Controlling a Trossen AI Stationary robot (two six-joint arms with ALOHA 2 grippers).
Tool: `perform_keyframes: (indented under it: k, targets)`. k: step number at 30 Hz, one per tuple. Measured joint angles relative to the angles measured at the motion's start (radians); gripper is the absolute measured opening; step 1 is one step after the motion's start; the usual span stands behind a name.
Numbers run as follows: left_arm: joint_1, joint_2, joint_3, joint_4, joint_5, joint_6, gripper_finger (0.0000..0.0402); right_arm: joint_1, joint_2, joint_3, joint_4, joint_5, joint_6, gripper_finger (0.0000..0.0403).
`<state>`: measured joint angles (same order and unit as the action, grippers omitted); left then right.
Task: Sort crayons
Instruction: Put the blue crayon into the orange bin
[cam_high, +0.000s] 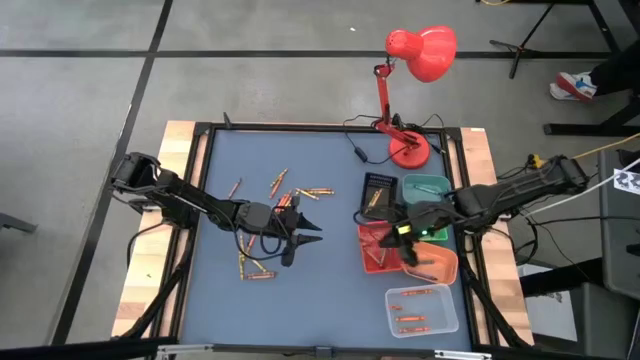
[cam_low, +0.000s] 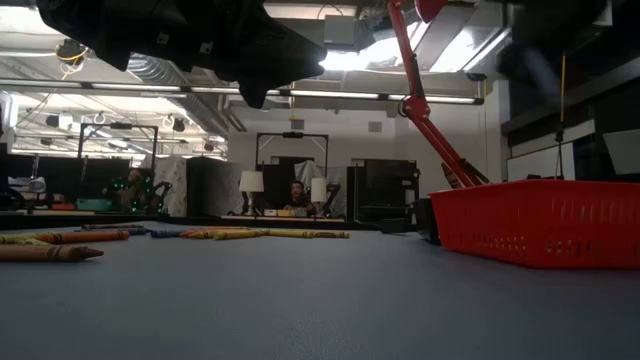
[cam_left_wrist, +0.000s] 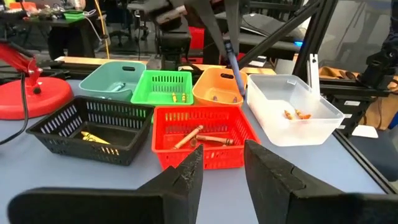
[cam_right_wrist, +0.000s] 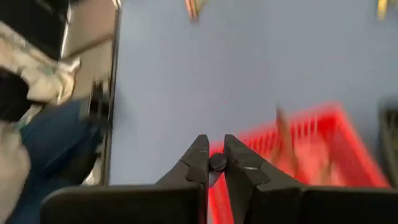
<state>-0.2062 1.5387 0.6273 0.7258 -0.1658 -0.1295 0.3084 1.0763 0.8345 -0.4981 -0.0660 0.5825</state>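
Several crayons (cam_high: 275, 186) lie scattered on the blue mat, left of its middle; in the low view they lie flat at the left (cam_low: 60, 238). My left gripper (cam_high: 306, 232) hovers over the mat's middle, left of the trays, open with nothing between its fingers (cam_left_wrist: 186, 177). A few crayons (cam_left_wrist: 194, 137) lie in the red tray (cam_left_wrist: 205, 158). My right gripper (cam_high: 408, 250) hangs above the red tray (cam_high: 372, 256) and orange tray (cam_high: 442, 264). In the right wrist view it (cam_right_wrist: 217, 163) is shut on a small dark round tip, apparently a crayon seen end-on.
On the mat's right stand a black tray (cam_high: 380, 186), teal tray (cam_high: 426, 185), green tray (cam_left_wrist: 163, 87) and clear tub (cam_high: 422, 308) holding crayons. A red desk lamp (cam_high: 410, 150) stands at the back right. People sit in the room beyond the table.
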Motion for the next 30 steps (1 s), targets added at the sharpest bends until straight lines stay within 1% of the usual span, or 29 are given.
perform_keyframes:
  k: [3,6,10,14,20,25,30]
  targets:
    - [0.000,0.000,0.000,-0.005,0.000,0.000,0.0101,0.000,-0.041,0.000,-0.148,-0.080,0.068,0.0022]
    - [0.000,0.000,0.000,-0.006,0.000,0.000,0.0101,0.000,-0.066,0.000,-0.278,-0.132,0.099,0.0023]
    - [0.000,0.000,0.000,-0.008,0.000,-0.001,0.0101,0.000,-0.071,0.000,-0.436,-0.160,0.103,0.0034]
    - [0.000,0.000,0.000,-0.011,0.000,0.000,0.0101,-0.001,-0.066,0.000,-0.540,-0.163,0.102,0.0039]
    - [0.000,0.000,0.000,-0.024,0.000,0.000,0.0101,-0.001,-0.066,0.000,-0.553,-0.163,0.102,0.0041]
    - [0.000,0.000,0.000,-0.073,0.000,-0.001,0.0101,-0.001,-0.066,0.000,-0.549,-0.163,0.104,0.0041]
    - [0.000,0.000,0.000,-0.123,-0.001,-0.002,0.0101,-0.001,-0.066,0.000,-0.550,-0.163,0.144,0.0042]
